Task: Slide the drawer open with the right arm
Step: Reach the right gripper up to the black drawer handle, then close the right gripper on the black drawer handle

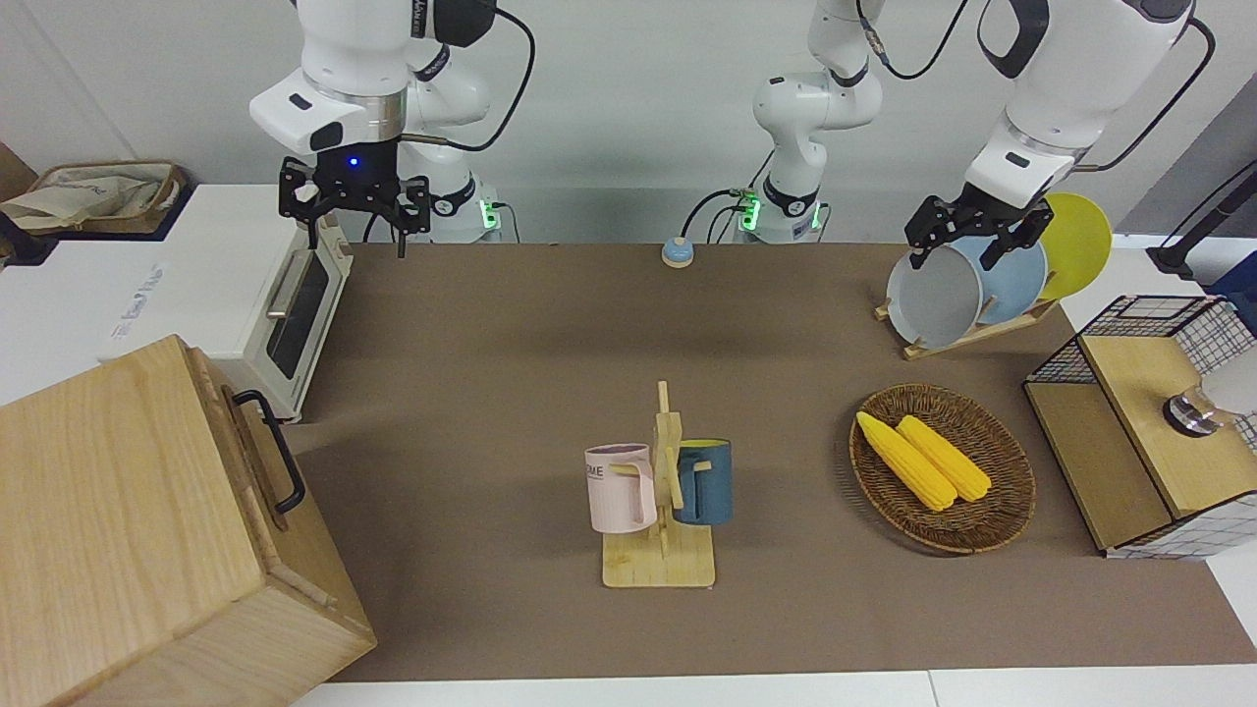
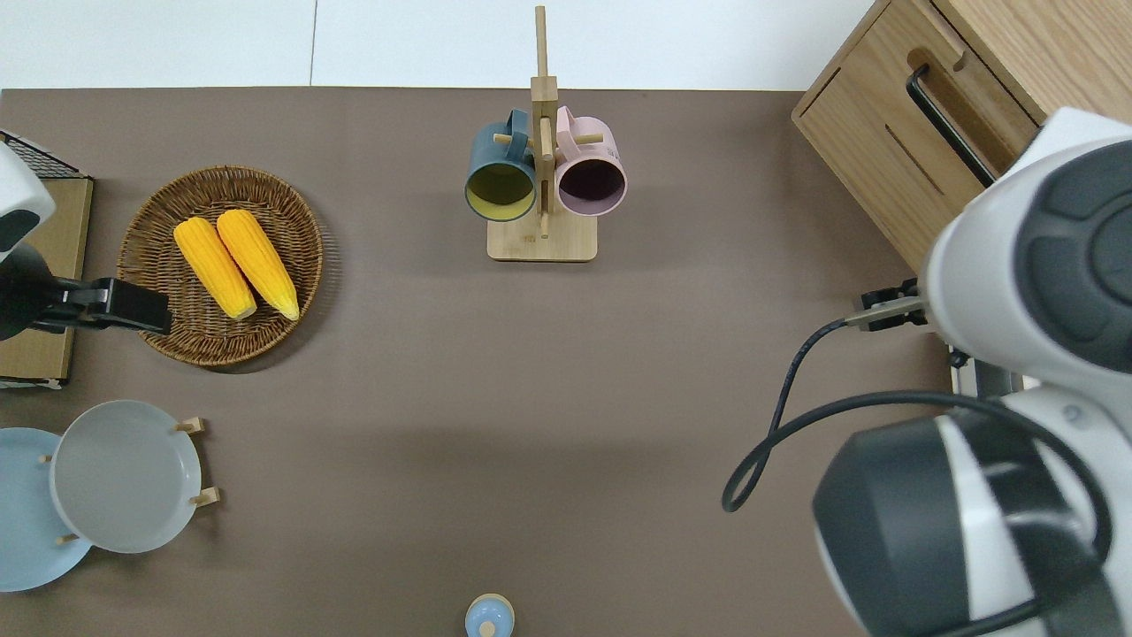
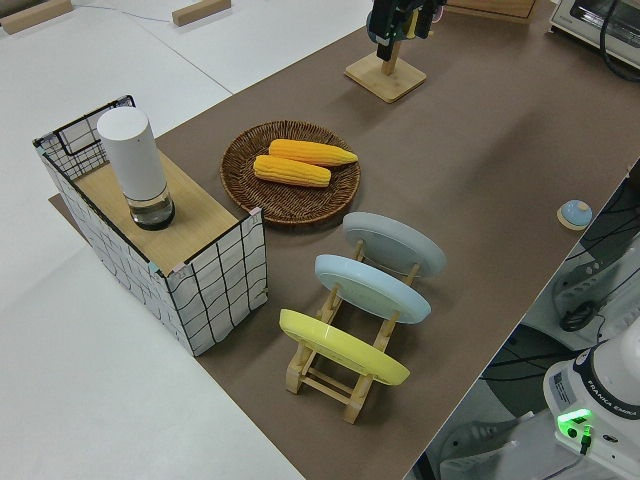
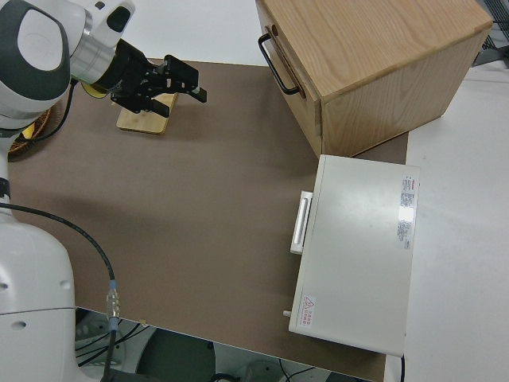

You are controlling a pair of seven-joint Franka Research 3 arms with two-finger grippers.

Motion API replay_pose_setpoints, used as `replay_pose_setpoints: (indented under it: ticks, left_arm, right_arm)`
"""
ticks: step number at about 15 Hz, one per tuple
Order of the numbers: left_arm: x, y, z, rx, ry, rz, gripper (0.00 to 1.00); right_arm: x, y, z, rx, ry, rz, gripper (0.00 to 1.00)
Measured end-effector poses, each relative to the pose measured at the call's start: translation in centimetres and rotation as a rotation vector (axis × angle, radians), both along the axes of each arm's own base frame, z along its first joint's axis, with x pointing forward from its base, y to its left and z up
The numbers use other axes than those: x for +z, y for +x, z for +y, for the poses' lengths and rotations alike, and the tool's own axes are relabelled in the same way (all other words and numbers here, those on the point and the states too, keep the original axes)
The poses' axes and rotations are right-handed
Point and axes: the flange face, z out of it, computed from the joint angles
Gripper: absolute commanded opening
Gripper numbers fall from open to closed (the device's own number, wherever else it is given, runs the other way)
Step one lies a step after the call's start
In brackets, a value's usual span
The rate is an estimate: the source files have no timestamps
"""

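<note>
Right gripper (image 1: 355, 218) is seen with its fingers spread apart and nothing held between them, hanging up in the air at the right arm's end of the table. The drawer (image 1: 257, 462) sits shut in the wooden cabinet (image 1: 118, 530), which is parked at that same end but at the table edge farthest from the robots. So the drawer is well apart from the gripper, and reaching it means travelling away from the robots. The black bar handle (image 1: 273, 450) is mounted on the drawer front with its long axis running roughly along that front, which is angled toward the middle of the table; it's best seen in the overhead view, handle (image 2: 948, 124). The right arm is clearly the nearer one, and the pull is judged not yet started since nothing is being touched.

A white toaster oven (image 1: 285, 314) is set between the arm's base and the cabinet, so it's probably something to be cleared on the way out. The wrist is pointed downward with the blue light showing.

Left arm is parked.
</note>
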Motion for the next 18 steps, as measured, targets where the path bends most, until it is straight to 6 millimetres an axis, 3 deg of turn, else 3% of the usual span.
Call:
replay_pose_setpoints:
  ticks: [7,18]
  left_arm:
    - [0.0,0.0,0.0,0.000,0.000,0.000,0.99]
    - [0.0,0.0,0.0,0.000,0.000,0.000,0.99]
  right_arm:
    - [-3.2,-0.3,4.3,0.085,-0.288,-0.021,0.990]
    - [-10.1,5.1,4.7,0.236,-0.690,-0.105,0.987]
